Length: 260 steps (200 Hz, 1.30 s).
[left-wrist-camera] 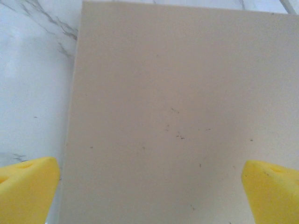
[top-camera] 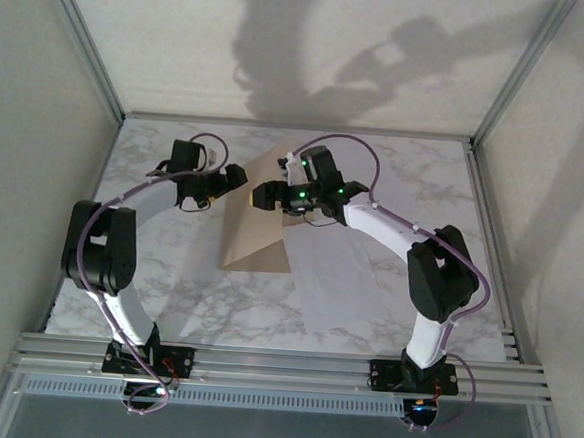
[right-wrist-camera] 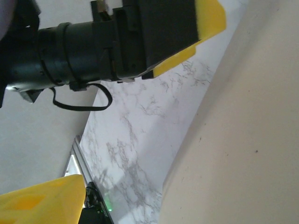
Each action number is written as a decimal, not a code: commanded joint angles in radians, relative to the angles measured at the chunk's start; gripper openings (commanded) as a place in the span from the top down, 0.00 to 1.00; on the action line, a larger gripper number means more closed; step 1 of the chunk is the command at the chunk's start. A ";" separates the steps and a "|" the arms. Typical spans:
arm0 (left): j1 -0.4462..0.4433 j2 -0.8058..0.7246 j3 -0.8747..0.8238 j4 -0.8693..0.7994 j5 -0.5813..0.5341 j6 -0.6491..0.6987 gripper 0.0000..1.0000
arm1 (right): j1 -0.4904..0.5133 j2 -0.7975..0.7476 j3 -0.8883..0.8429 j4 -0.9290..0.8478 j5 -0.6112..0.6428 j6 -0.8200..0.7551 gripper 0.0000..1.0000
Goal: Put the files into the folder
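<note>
The tan folder (top-camera: 258, 227) lies at the table's middle with one cover tilted up off the marble. A white sheet of the files (top-camera: 336, 279) lies flat just right of it, its far end under my right arm. My left gripper (top-camera: 237, 179) faces the raised cover from the left; its yellow fingers (left-wrist-camera: 25, 191) stand wide apart in front of the folder (left-wrist-camera: 177, 93), touching nothing. My right gripper (top-camera: 263, 194) is at the cover's upper edge, open; one yellow finger (right-wrist-camera: 42, 203) stands clear of the folder (right-wrist-camera: 243, 140), which hides the other.
The marble table (top-camera: 168, 271) is boxed in by white walls on three sides and an aluminium rail (top-camera: 282, 364) along the near edge. The left gripper's black body (right-wrist-camera: 117, 42) hangs close in front of my right wrist.
</note>
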 commanded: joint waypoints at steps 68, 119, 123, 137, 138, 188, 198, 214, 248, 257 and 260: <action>-0.266 -0.600 -0.342 0.116 -0.570 0.109 0.01 | -0.007 0.007 0.064 0.149 -0.107 0.148 0.24; -0.601 -0.859 -0.572 0.262 -0.836 0.081 0.00 | -0.007 0.054 0.149 0.151 -0.130 0.195 0.23; -0.618 -0.865 -0.582 0.264 -0.844 0.085 0.01 | -0.007 0.057 0.154 0.152 -0.132 0.200 0.23; -0.656 -0.885 -0.607 0.272 -0.857 0.089 0.00 | -0.007 0.069 0.168 0.161 -0.141 0.222 0.23; -0.657 -0.887 -0.609 0.273 -0.858 0.090 0.00 | -0.007 0.069 0.167 0.160 -0.141 0.222 0.23; -0.729 -0.916 -0.644 0.294 -0.881 0.116 0.00 | 0.002 0.089 0.188 0.174 -0.135 0.253 0.22; -0.754 -0.920 -0.643 0.294 -0.885 0.131 0.00 | 0.008 0.098 0.201 0.167 -0.134 0.255 0.22; -0.795 -0.925 -0.643 0.292 -0.919 0.151 0.00 | 0.014 0.112 0.222 0.153 -0.134 0.256 0.23; -0.798 -0.923 -0.616 0.233 -0.981 0.141 0.00 | 0.028 0.144 0.269 0.151 -0.137 0.270 0.23; -0.798 -0.947 -0.618 0.226 -1.007 0.146 0.00 | 0.031 0.157 0.290 0.137 -0.135 0.271 0.22; -0.797 -0.958 -0.621 0.223 -1.022 0.146 0.00 | 0.031 0.161 0.296 0.131 -0.134 0.270 0.22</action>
